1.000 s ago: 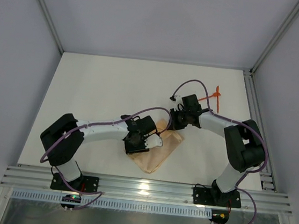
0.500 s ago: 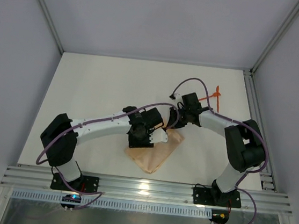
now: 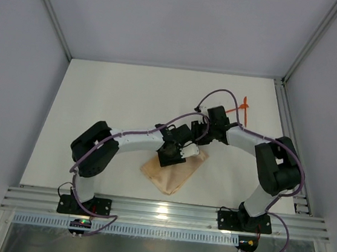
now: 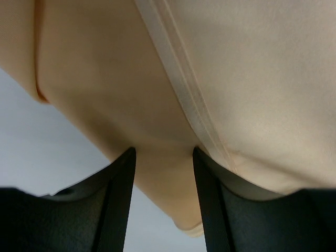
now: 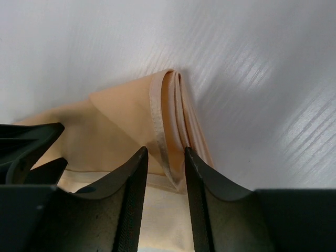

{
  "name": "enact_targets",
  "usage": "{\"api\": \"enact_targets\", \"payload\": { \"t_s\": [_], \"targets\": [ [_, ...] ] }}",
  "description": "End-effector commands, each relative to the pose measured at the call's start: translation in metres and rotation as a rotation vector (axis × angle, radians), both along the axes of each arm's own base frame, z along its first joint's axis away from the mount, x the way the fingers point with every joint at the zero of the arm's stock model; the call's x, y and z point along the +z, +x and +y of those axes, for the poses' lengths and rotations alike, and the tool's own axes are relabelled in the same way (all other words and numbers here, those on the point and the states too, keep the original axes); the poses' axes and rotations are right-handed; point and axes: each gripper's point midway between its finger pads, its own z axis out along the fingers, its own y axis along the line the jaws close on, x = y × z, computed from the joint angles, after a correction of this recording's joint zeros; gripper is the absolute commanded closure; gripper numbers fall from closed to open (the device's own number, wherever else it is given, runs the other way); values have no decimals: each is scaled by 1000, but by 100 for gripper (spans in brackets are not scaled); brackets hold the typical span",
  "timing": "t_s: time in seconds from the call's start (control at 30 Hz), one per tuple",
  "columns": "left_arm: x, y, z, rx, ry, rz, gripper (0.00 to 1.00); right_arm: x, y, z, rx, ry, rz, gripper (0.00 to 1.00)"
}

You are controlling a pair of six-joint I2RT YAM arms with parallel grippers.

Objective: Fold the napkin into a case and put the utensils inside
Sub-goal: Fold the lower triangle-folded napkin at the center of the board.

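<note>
A soft peach-orange cloth napkin (image 3: 172, 174) lies folded on the flat white table (image 3: 110, 107), a little toward 6 o'clock from the table's centre, its long axis running from about 7 o'clock up to 1 o'clock. Both arms reach in over its far end. The left gripper (image 3: 182, 152) sits on the napkin's 12 o'clock edge, and the right gripper (image 3: 199, 139) meets the cloth at its 1 o'clock corner, the two heads just beside each other.

In the left wrist view the napkin (image 4: 252, 79) fills the upper frame, a pale stitched hem (image 4: 178, 79) crossing it diagonally. A fold of it hangs down between the black fingers (image 4: 118, 205) of the left gripper (image 4: 163, 155), which stand about half open over the cloth, not pinching it.

In the right wrist view the napkin's layered corner (image 5: 170, 100) points toward 12 o'clock, and its hemmed edge runs down into the right gripper (image 5: 165, 155). Those black fingers (image 5: 131, 199) are opening, with the hem loose between them.

The thin orange-red plastic utensils (image 3: 244, 111) lie on the table at about 2 o'clock from the napkin, well apart from it and beyond the right arm's forearm.
</note>
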Motion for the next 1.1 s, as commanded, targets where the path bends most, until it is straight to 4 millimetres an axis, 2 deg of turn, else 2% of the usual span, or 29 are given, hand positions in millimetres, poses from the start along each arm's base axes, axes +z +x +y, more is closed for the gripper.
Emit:
{"api": "enact_targets", "payload": {
  "t_s": [0.0,0.1,0.37,0.47,0.77,0.87,0.9,0.97,1.0,1.07],
  "targets": [
    [-18,-4,1,31,-29,15,50,28,12,2,-39,33,-72,61],
    [-19,-6,4,18,-30,14,50,28,11,0,-52,33,-59,60],
    [-17,-4,1,20,-44,10,50,8,-3,-5,-46,10,12,60],
    [-16,-5,3,19,-38,14,50,0,-7,-12,-66,-14,19,60],
    [-13,-7,9,10,-20,16,50,0,-7,-22,-85,-53,12,60],
    [-12,-7,8,10,-22,14,50,-1,-9,-18,-68,-33,22,61],
    [-11,-5,7,7,-25,10,50,-2,-11,-17,-62,-27,28,69],
    [-10,-5,8,1,-18,8,50,-3,-11,-15,-58,-21,35,80],
    [-3,-2,3,-7,-33,-2,49,-3,-10,-15,-61,-19,39,88],
    [9,-1,0,-14,-37,4,49,-1,-8,-14,-61,-9,33,93]
  ]
}}
